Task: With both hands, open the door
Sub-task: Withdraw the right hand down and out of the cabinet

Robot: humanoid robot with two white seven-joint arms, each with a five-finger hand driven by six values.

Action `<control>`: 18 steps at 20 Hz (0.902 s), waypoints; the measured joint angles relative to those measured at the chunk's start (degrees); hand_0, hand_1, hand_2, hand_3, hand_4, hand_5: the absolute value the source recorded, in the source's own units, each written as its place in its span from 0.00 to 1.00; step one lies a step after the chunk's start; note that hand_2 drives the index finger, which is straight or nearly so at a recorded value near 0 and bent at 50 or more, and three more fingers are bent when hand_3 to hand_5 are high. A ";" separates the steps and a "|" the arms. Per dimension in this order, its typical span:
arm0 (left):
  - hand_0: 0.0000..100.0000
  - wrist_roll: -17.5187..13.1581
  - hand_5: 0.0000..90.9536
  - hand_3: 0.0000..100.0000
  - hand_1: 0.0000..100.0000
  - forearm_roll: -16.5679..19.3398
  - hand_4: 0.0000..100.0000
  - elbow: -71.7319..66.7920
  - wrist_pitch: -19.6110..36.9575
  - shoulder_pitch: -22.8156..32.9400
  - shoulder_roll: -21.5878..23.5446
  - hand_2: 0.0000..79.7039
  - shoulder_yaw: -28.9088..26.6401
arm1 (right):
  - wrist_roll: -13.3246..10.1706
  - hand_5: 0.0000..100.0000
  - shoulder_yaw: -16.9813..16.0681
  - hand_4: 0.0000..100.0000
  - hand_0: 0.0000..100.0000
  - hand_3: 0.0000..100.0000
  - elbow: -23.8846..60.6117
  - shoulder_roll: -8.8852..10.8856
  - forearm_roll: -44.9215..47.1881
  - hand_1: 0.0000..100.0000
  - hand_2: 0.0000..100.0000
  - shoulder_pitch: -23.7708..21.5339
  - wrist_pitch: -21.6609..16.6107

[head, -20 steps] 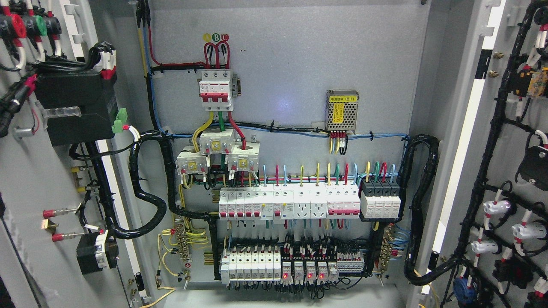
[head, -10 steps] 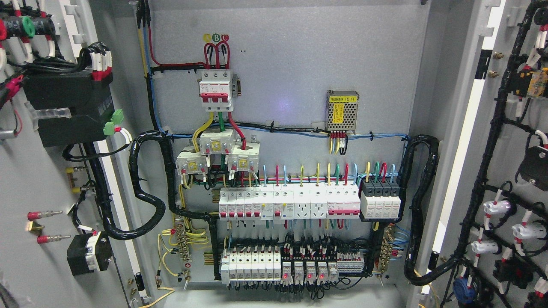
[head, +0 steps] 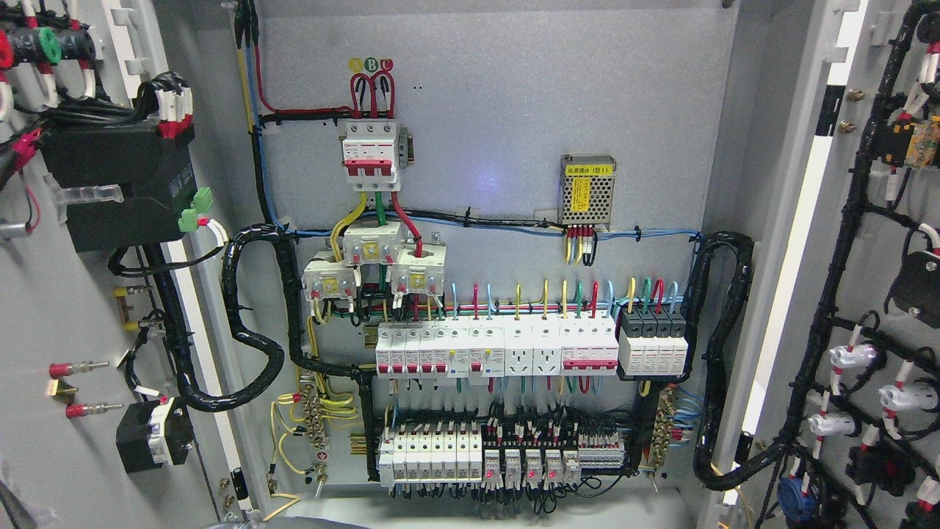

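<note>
Grey rounded part (head: 294,523), bottom edge.

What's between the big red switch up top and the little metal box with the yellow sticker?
Bare grey panel, seen in the head view, lies between switch and box.

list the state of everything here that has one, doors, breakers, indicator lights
left door: swung open, inner wiring showing
right door: swung open, inner wiring showing
main breaker: wired in; lever position unclear
power supply module: mounted on the back panel, wired below
bottom relays: red indicator lights lit
robot hands: part of one just showing at the bottom edge
</note>
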State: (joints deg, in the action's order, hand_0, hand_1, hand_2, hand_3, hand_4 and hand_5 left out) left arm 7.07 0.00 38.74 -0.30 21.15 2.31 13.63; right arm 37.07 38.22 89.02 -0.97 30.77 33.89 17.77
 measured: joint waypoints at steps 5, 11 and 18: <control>0.00 0.00 0.00 0.00 0.00 0.00 0.00 11.50 -0.42 2.38 3.13 0.00 4.93 | -12.42 0.00 -2.48 0.00 0.19 0.00 4.19 3.86 -0.02 0.00 0.00 -4.74 -2.40; 0.00 0.00 0.00 0.00 0.00 0.00 0.00 24.02 -0.60 3.46 7.65 0.00 10.71 | -29.58 0.00 -6.03 0.00 0.19 0.00 10.50 8.25 0.10 0.00 0.00 -12.70 -6.87; 0.00 0.00 0.00 0.00 0.00 0.00 0.00 37.99 -0.66 3.94 12.80 0.00 16.20 | -33.57 0.00 -9.23 0.00 0.19 0.00 16.28 12.08 0.16 0.00 0.00 -21.87 -15.80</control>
State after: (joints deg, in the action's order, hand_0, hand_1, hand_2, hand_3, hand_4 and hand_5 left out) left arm 7.07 0.00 76.73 -0.96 25.10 15.11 29.83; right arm 3.51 28.99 105.30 11.11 30.92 12.03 1.97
